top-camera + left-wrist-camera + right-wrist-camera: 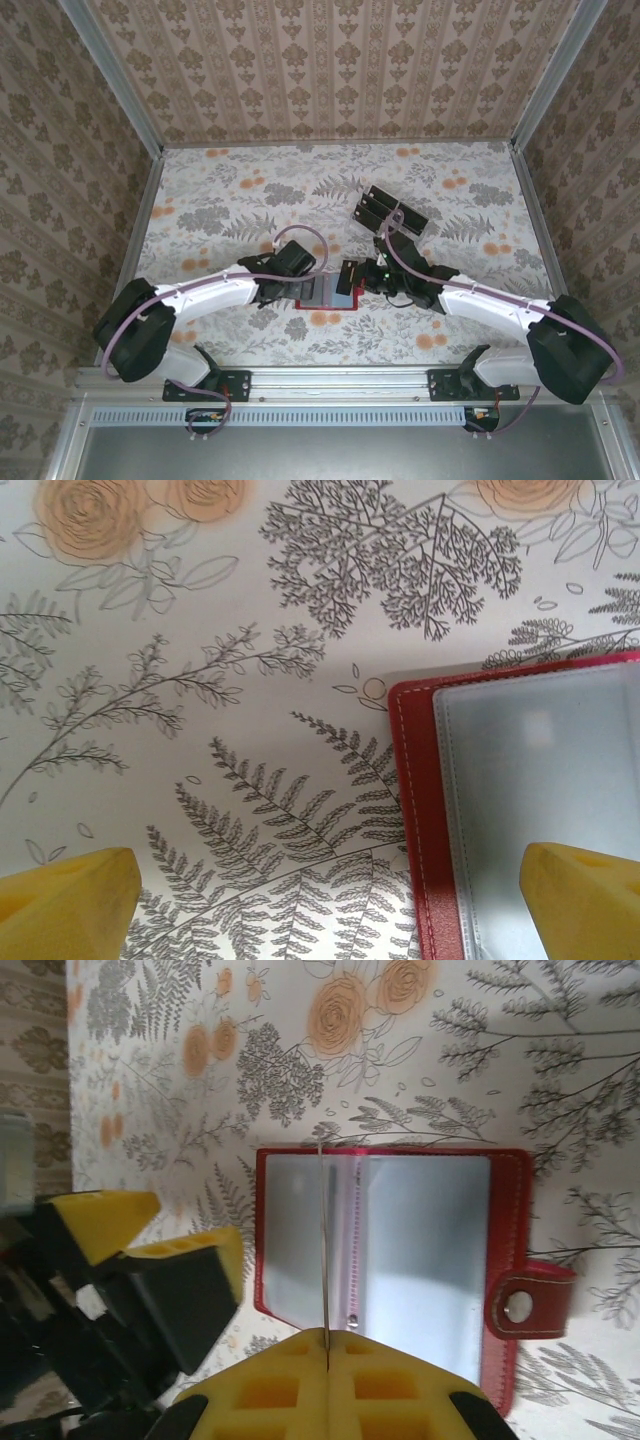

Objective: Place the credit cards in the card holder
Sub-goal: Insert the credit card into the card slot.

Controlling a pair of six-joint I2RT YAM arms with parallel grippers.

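Right fingers (270,1390) are clamped flat on a card (322,1260), seen edge-on. It stands upright just ahead of the tips, over the open wallet (508,1220), on the clasp side of its fold. Left fingers (70,905) are spread wide and hold nothing: one tip over bare tabletop (200,630), the other over the wallet's grey lining, contact unclear. Card looks light, stiff, slick and thin, so grip the trailing edge and keep it square to the sleeve. Wallet is soft and light, likely skates unless pinned. Clasp tab (530,1300) is on the side away from the left fingers. No readable writing.
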